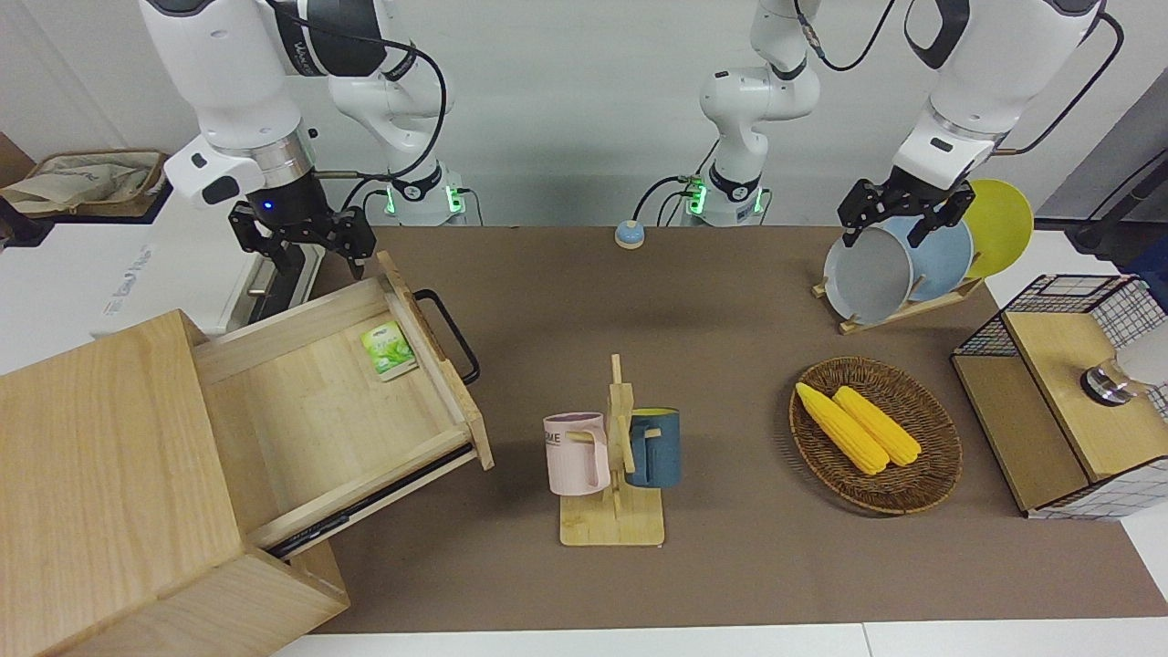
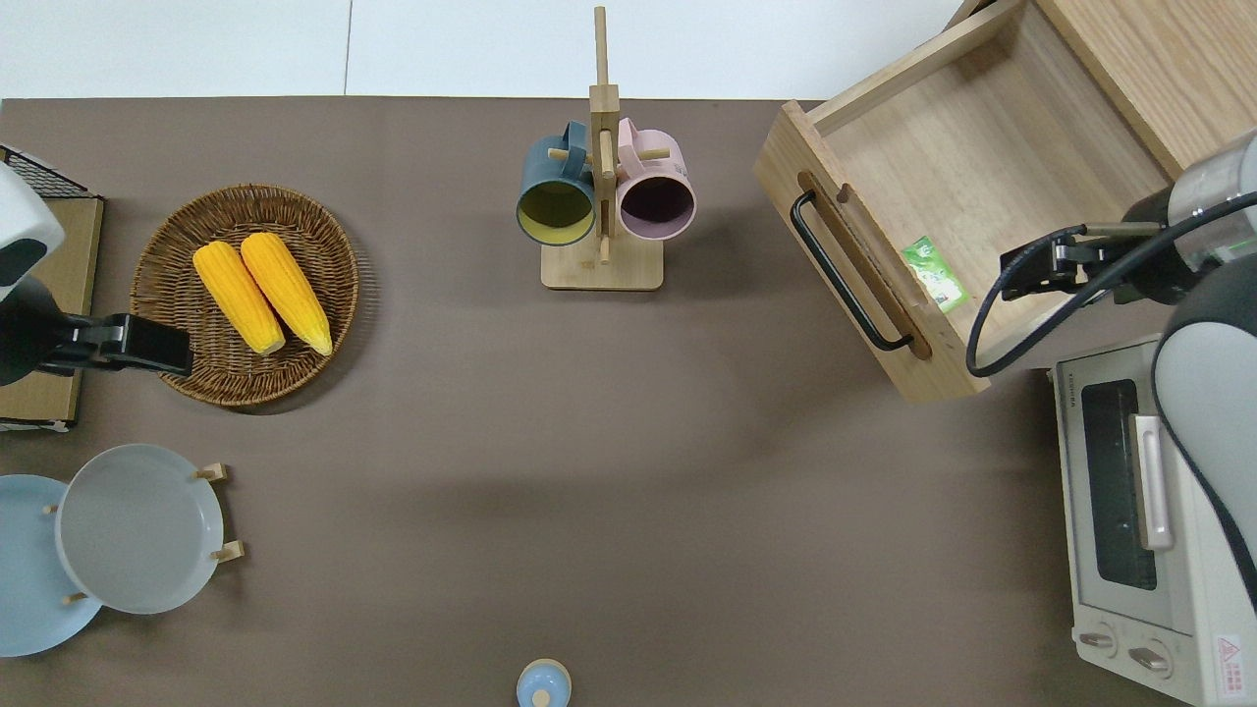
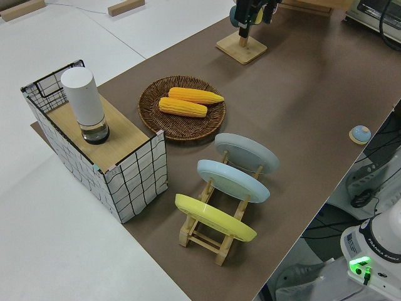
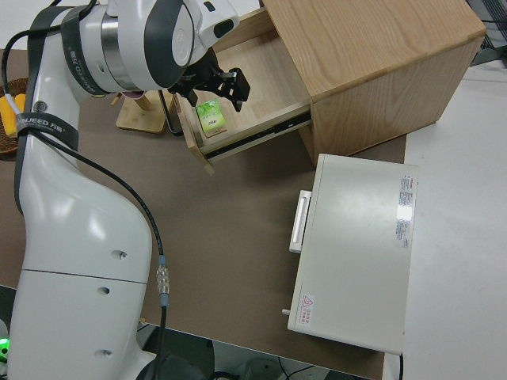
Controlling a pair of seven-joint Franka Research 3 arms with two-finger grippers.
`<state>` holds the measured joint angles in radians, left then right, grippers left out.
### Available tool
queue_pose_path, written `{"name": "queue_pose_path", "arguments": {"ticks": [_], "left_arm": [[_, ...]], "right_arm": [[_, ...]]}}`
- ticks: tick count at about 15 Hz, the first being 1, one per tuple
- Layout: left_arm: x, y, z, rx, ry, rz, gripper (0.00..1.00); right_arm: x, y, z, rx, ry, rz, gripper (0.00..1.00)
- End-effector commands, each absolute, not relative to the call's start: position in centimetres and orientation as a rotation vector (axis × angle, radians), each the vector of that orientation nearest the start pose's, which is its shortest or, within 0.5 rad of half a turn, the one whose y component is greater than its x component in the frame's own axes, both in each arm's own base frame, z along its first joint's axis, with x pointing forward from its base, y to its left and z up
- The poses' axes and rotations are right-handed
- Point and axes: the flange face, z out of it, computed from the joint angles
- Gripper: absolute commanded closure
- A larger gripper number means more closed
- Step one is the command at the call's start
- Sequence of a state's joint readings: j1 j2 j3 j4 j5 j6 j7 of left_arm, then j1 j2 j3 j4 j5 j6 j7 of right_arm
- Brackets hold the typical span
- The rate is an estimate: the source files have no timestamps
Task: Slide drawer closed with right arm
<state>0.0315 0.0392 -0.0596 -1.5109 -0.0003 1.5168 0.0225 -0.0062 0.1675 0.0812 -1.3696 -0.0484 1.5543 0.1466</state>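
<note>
The right gripper is held up in the air over the open drawer, above the corner nearest the robots, with its two black fingers spread apart and nothing between them. A blue light is seen on the wrist of the right arm just above it. Below the gripper, a small green packet is seen lying on the drawer floor, just inside the front panel. The drawer is pulled well out of the pale wooden cabinet at the right arm's end of the table, and its black bar handle is turned toward the middle of the table. A white toaster oven is placed nearer to the robots than the drawer.

A wooden stand is set near the middle of the table, with a blue mug and a pink mug hung on it. Toward the left arm's end, two cobs of corn are held in a wicker basket, and a grey plate and a blue plate are stood in a rack, a yellow plate with them. A wire-mesh box with a white cylinder on it is placed at the table's end. The left arm is parked; the left gripper is open.
</note>
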Motion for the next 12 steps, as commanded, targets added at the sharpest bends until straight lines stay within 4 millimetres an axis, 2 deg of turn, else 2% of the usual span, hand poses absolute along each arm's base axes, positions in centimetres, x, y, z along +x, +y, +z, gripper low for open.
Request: {"name": "queue_pose_path", "arguments": {"ticks": [1,4,12], "left_arm": [[56.28,-1.43,62.95,-3.126,0.097,0.062,0.01],[56.28,-1.43,62.95,-3.126,0.097,0.062,0.01],[56.28,-1.43,62.95,-3.126,0.097,0.062,0.01]], "right_arm": [[60.20,3.36,62.32,-3.118,0.076,-0.041,0.017],[59.89,2.91,62.07,-3.058,-0.045,0.010,0.017],[59.80,2.69,61.96,-3.110,-0.043,0.022,0.021]]}}
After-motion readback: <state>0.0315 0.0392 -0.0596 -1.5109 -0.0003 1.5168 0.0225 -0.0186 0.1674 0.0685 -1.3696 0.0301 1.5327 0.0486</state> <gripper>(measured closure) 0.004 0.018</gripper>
